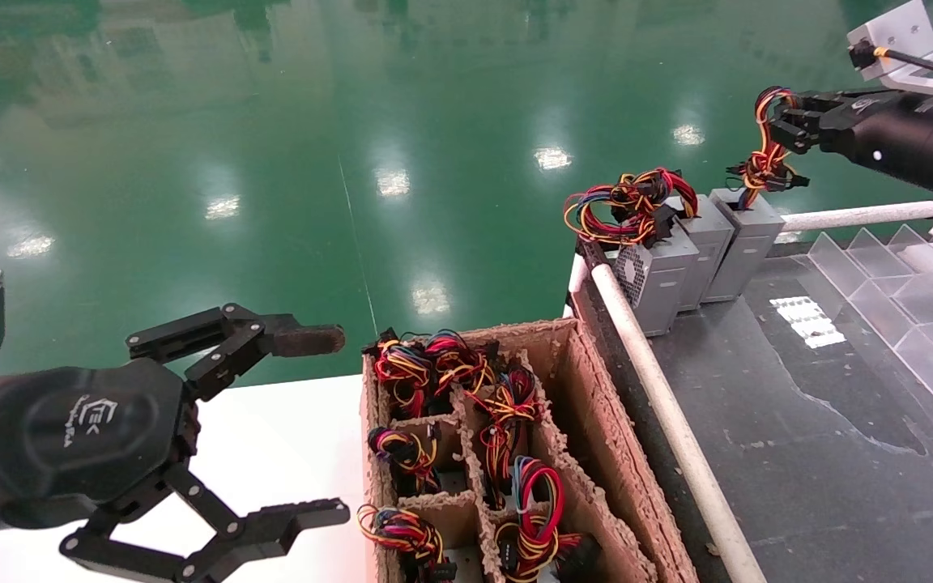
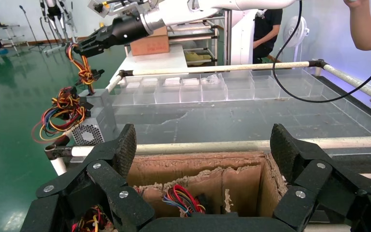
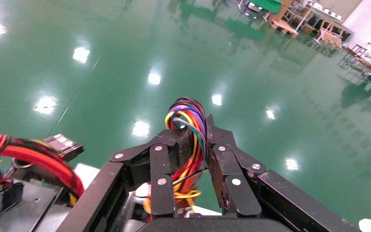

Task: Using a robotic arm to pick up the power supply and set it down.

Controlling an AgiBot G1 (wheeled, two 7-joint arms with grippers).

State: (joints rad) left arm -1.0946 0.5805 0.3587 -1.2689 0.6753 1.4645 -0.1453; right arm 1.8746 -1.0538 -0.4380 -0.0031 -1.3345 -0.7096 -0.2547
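Observation:
The power supply (image 1: 746, 243) is a small grey box standing at the far corner of the black table (image 1: 823, 453), the rightmost of a row of three. Its slim red, yellow and orange wire bundle (image 1: 766, 154) rises straight up. My right gripper (image 1: 782, 121) reaches in from the right, shut on the top of that bundle. In the right wrist view the coloured wires (image 3: 188, 121) are pinched between the two fingers of the right gripper (image 3: 200, 130). The left wrist view shows the box (image 2: 98, 100) from afar. My left gripper (image 1: 329, 425) hangs open and empty beside the cardboard box, its fingers (image 2: 125, 145) wide apart.
Two more grey boxes (image 1: 661, 275) with a looped wire tangle (image 1: 628, 202) stand left of the held one. A cardboard divider box (image 1: 588, 421) holds several wire-topped units. A white tube rail (image 1: 669, 405) edges the black table. Clear plastic compartments (image 1: 904, 308) lie to the right.

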